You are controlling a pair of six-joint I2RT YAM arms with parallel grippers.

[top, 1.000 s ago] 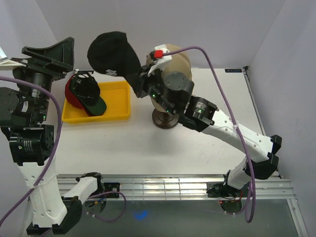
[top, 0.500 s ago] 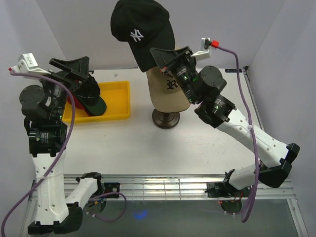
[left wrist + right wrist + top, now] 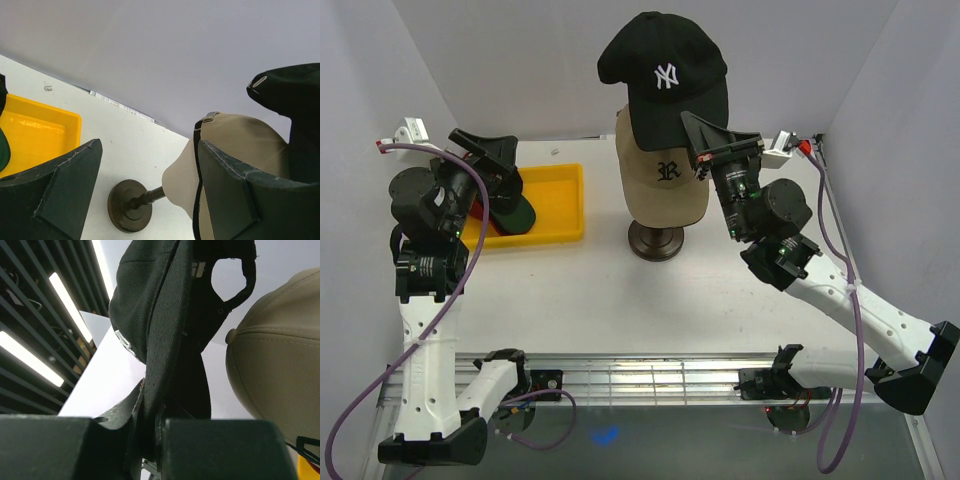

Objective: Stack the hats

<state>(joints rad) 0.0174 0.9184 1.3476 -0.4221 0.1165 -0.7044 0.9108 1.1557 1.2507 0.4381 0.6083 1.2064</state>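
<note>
1 NY cap [image 3: 663, 75], brim down, tight between right fingers [image 3: 215, 450]; left fingers [image 3: 60, 195] apart.

Bright, even light, soft shadows on the white surface [image 3: 570, 295]. Strip lamps [image 3: 68, 304] glare in the right wrist view; dark fingers [image 3: 220, 450] blurred.

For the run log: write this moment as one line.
right gripper shut on black NY cap brim | cap above tan cap on hat stand | left gripper open, empty, by yellow tray | green cap in tray
</note>
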